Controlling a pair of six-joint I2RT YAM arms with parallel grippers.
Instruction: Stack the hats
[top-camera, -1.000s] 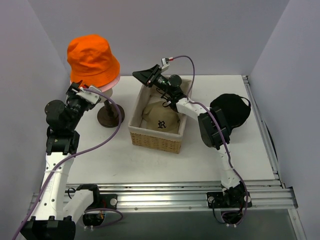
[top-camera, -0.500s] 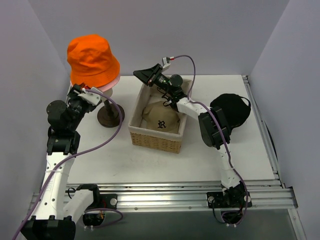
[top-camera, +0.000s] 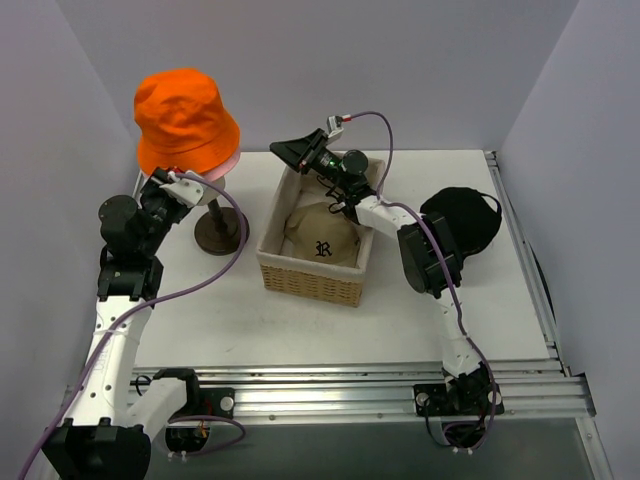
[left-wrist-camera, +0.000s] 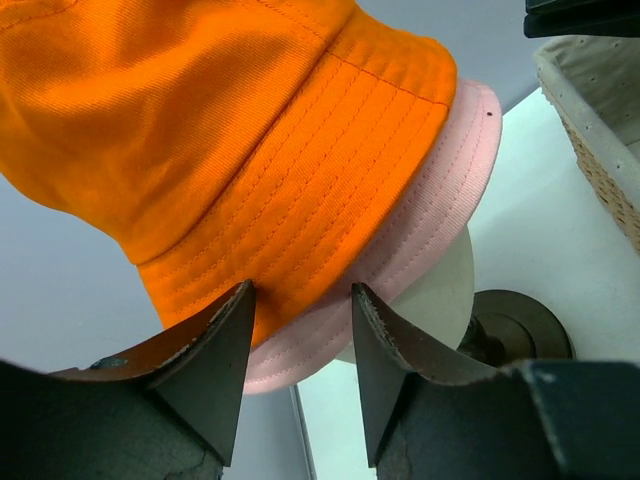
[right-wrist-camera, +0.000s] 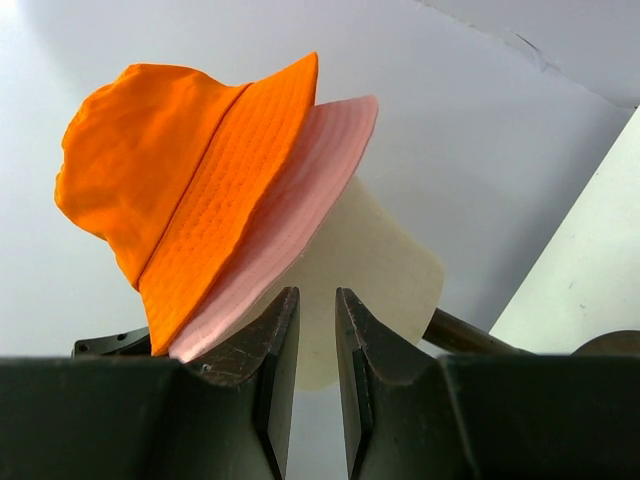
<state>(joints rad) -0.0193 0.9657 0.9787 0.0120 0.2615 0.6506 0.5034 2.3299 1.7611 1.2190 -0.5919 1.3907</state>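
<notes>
Little has shifted on the table (top-camera: 200, 310) over the last second. The woven basket (top-camera: 310, 282) at the centre of the top view and all four hats lie where they were. Only the left hand (top-camera: 178, 186) has moved. It has barely shifted from its place just under the hat brims in the upper left of the frame, and its jaws have drawn somewhat closer together. In its own wrist view the two fingers stand apart, with the stacked brim edges showing in the gap; they are open and, as far as I can tell, not yet pinching. I judge it is lining up to take the brims. The stack is probably being settled or adjusted, not yet added to.

The orange bucket hat (top-camera: 185, 120) is the biggest hat. It is bright, its brim is stitched in close rows, and its crown is a little rumpled. It sits over the pink bucket hat (left-wrist-camera: 425, 215), of which only the brim shows. Both ride on the cream mannequin head (right-wrist-camera: 370, 260). The black cap (top-camera: 465, 220) lies on the table at the right, well apart from the stack. The tan cap (top-camera: 320, 238), with its dark "R", rests inside the basket. So two hats are stacked and two remain.

The right hand (top-camera: 298, 150) hangs over the basket's far left corner, its jaws barely parted and empty.
</notes>
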